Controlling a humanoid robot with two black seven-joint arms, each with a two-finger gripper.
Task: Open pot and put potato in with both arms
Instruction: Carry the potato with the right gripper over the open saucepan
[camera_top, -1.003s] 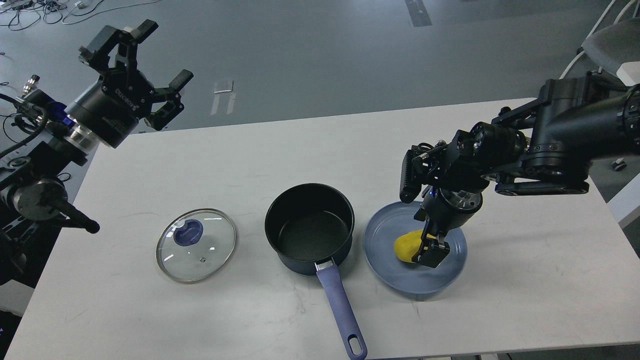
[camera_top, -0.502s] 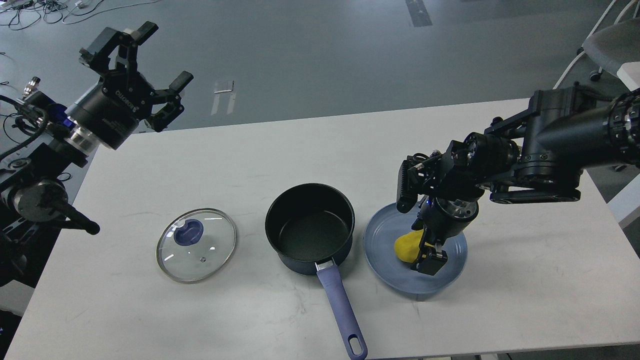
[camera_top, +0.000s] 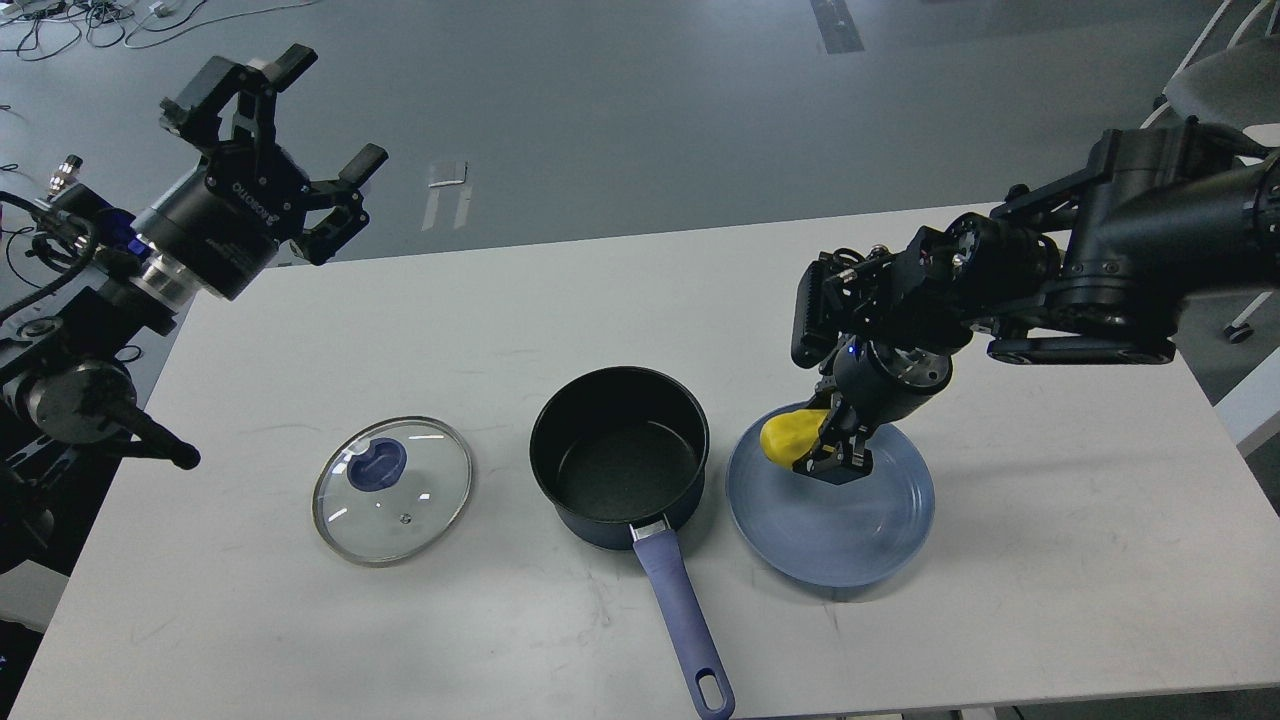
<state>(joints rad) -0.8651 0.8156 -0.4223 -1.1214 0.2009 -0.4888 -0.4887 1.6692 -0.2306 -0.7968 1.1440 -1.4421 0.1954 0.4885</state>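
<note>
1. The right hand (camera_top: 825, 450) is clamped on the yellow potato (camera_top: 790, 437), which hangs above the back-left part of the blue plate (camera_top: 850, 540). It looks clear of the plate's surface, though from this angle the gap is hard to judge.
2. The right arm (camera_top: 1100, 260) comes in from the right edge and bends down over the plate — its wrist sits just above the potato.
3. The dark pot (camera_top: 620, 455) stands open on the white worktop (camera_top: 500, 300), just left of the plate; the two look almost touching at their rims. Nothing lies inside the pot.
4. The pot's purple handle (camera_top: 685, 625) points toward the near edge of the worktop, tilted slightly to the right.
5. The glass lid (camera_top: 392, 490) lies flat on the worktop to the left of the pot, apart from it, with its blue knob (camera_top: 377, 465) showing through the glass near the back-left part.
6. The left hand (camera_top: 285, 110) is raised beyond the far-left corner of the worktop — its fingers spread wide and holding nothing, well apart from the lid and the pot.
7. The potato is between the pot and the right wrist, nearer the plate's centre than the pot's rim.
</note>
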